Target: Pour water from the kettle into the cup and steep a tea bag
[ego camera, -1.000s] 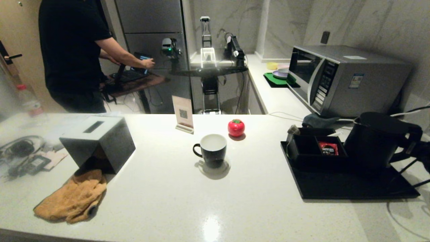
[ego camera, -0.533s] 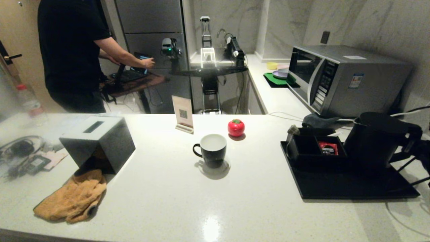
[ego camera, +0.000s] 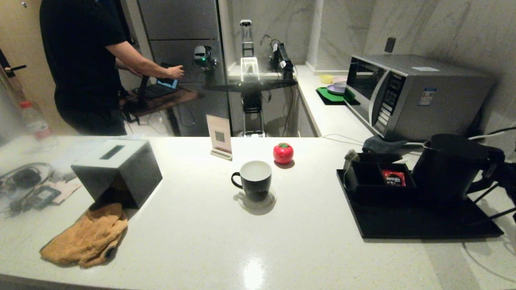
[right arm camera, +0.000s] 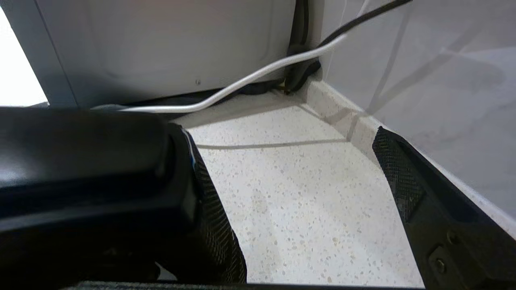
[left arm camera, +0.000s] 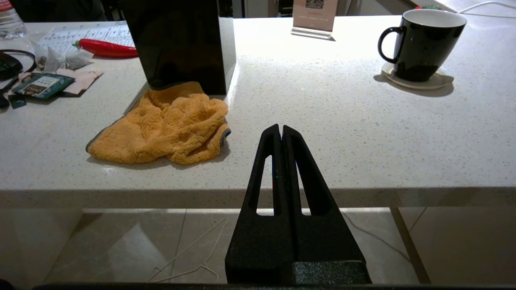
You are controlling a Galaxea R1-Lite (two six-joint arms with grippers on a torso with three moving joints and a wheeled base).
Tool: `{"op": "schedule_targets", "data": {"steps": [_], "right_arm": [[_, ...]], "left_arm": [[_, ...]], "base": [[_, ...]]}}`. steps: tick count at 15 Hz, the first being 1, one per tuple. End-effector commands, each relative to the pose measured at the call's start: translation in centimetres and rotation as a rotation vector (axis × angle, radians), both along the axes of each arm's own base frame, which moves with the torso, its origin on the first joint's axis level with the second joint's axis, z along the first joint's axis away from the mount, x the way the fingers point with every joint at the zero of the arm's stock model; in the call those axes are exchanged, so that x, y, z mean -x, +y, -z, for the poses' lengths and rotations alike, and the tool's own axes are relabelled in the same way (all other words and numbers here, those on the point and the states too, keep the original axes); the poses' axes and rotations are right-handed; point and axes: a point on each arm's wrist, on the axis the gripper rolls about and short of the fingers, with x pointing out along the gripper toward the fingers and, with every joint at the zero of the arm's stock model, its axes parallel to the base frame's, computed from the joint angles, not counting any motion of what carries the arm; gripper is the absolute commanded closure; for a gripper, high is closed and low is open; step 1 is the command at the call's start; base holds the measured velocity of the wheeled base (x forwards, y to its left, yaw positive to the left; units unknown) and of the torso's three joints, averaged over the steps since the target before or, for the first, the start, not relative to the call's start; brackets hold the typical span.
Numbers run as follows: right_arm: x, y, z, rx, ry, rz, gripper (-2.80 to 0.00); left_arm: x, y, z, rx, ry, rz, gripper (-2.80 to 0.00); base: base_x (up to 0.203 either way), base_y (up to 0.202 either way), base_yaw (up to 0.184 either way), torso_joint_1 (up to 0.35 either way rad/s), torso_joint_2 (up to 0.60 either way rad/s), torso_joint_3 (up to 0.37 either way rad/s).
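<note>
right gripper [right arm camera: 294, 177]: my jaws wide open, one finger beside kettle [ego camera: 451, 167] handle
left gripper [left arm camera: 281, 133]: closed, empty
cup [ego camera: 254, 179]: kettle's 9 o'clock

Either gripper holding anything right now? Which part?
Nothing held. Right gripper is open beside the kettle handle, not closed on it. Left gripper is shut and empty, short of the counter's near edge.

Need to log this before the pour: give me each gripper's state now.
Left gripper: shut, holding nothing, parked above counter height in front of the counter edge.
Right gripper: open, empty, beside the kettle handle, not gripping it.
</note>
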Motion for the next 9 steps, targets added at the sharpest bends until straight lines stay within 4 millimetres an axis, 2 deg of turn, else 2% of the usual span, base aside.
{"op": "schedule_targets", "data": {"steps": [1, 8, 9], "right_arm": [[0.10, 0.09, -0.69, 0.019, -0.030, -0.001, -2.80], [0.01, 0.31, -0.81, 0.023, -0.032, -0.007, -2.80], [0.03, 0.32, -0.78, 0.023, -0.030, -0.007, 0.00]], "left_arm": [[-0.01, 0.00, -0.01, 0.000, 0.001, 0.000, 0.00], [-0.01, 0.00, -0.01, 0.000, 0.001, 0.000, 0.00], [-0.01, 0.00, -0.01, 0.000, 0.001, 0.000, 0.00]], "base": [[0.000, 0.000, 0.000, 0.000, 0.00, 0.000], [0.000, 0.000, 0.000, 0.000, 0.00, 0.000], [0.000, 0.000, 0.000, 0.000, 0.00, 0.000]]}}
